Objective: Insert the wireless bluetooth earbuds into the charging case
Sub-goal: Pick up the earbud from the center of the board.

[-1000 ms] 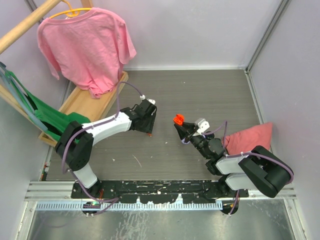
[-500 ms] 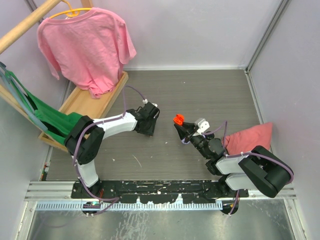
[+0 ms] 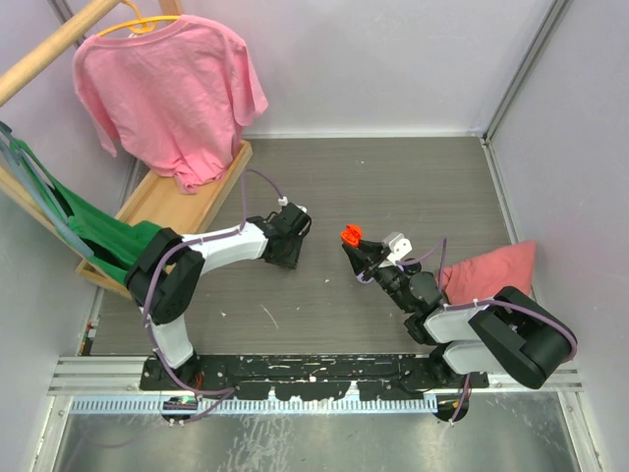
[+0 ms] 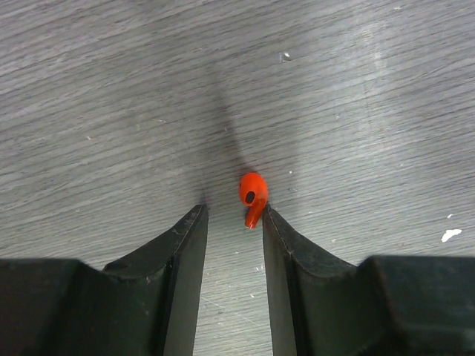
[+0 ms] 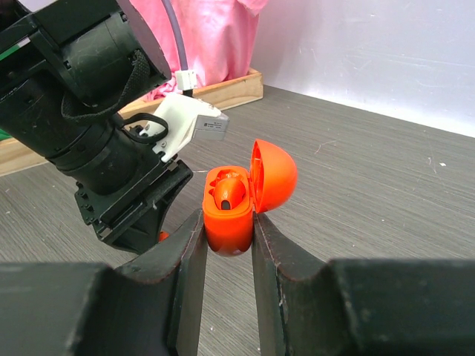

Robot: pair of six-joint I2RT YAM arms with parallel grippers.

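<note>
The earbuds and case here are orange, not black. One orange earbud (image 4: 252, 196) lies on the grey table, just beyond my left gripper's (image 4: 232, 213) tips and against the right finger's tip. The left gripper is open, low over the table (image 3: 288, 258). My right gripper (image 5: 227, 222) is shut on the orange charging case (image 5: 230, 211), held above the table with its lid open. A second orange earbud (image 5: 228, 191) sits inside the case. The case also shows in the top view (image 3: 349, 235), to the right of the left gripper.
A pink shirt (image 3: 172, 88) hangs on a wooden rack (image 3: 172, 202) at the back left, with green cloth (image 3: 88, 231) beside it. A pink cloth (image 3: 491, 267) lies at the right wall, next to the right arm.
The left gripper has come down over the table earbud. The right arm and the case have not moved.
</note>
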